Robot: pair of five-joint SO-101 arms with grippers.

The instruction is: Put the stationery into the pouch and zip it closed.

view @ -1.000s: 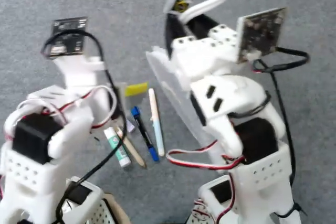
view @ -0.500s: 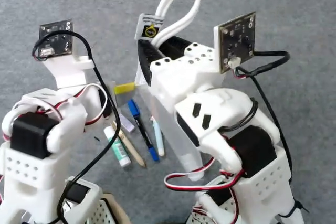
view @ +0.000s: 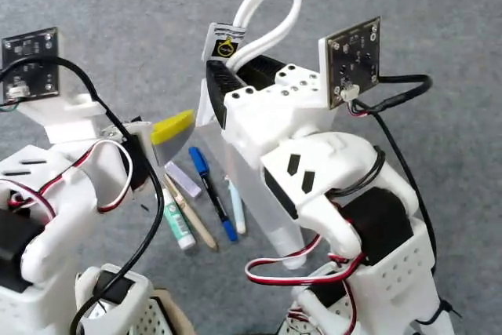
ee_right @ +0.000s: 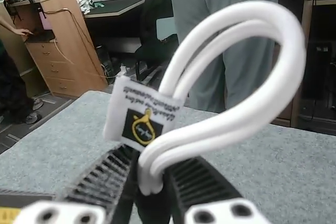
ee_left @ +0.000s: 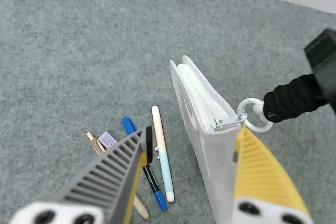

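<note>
My right gripper (view: 233, 78) is shut on the pouch's white loop strap (ee_right: 226, 87), just below its tag (ee_right: 140, 121). The translucent pouch (view: 263, 209) hangs on edge under that arm. In the left wrist view the pouch (ee_left: 202, 114) stands with its zipper pull ring (ee_left: 253, 121) at the near end. The stationery lies on the cloth beside it: a blue pen (view: 212, 194), a pale pen (view: 236, 211), a pencil (view: 194, 223), a glue stick (view: 177, 227) and a lilac eraser (view: 183, 180). My left gripper (view: 161, 143) hovers open above these, its yellow finger (ee_left: 260, 174) over the pouch.
Grey cloth (view: 118, 5) covers the whole table, with free room at the back and the far right. The two arm bases stand well apart at the front edge. Cables loop beside both arms.
The right arm swung the pouch left toward the stationery and lowered the strap, then held still. The left arm drew back to the left and lifted away from the stationery.
</note>
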